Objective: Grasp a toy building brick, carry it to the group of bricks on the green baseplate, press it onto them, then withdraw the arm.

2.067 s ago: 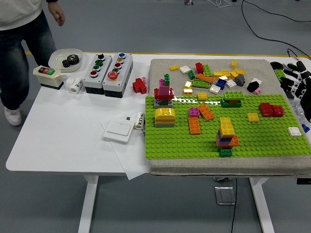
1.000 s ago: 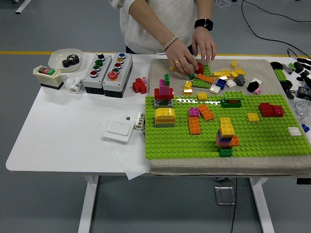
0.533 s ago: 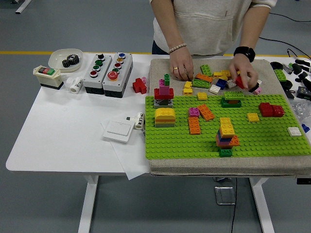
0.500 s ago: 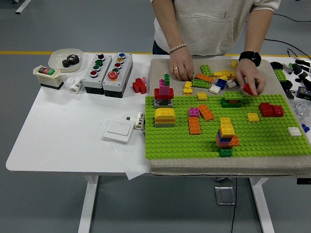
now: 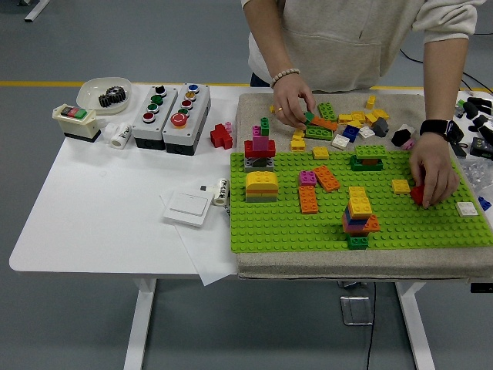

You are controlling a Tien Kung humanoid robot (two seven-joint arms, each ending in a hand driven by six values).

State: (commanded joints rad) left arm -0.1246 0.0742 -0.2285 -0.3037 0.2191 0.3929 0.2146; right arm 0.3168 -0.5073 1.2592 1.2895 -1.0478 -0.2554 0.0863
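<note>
So the only robot hand (image 5: 484, 131) showing is the right one, parked at the far right edge of the worktop (image 5: 108, 208); it's mostly cut off, so can't tell if its fingers are spread or curled; the left one isn't showing at all.

A person stands at the far side; one hand (image 5: 435, 177) is down on the right part of the green baseplate (image 5: 277, 223), fingers closed around a red brick (image 5: 418, 193), well in front of the robot hand; the other hand (image 5: 293, 104) is pinching a small green brick (image 5: 309, 117) in the loose brick pile (image 5: 347, 123) on the grey mat behind the baseplate.

The stacked brick group (image 5: 357, 216) sits near the baseplate's front edge, between the two hands and nearer the camera; nothing touches it.

Writing: a small tag (image 5: 221, 191) beside the white switch plate (image 5: 187, 207) has print, too small to read.
</note>
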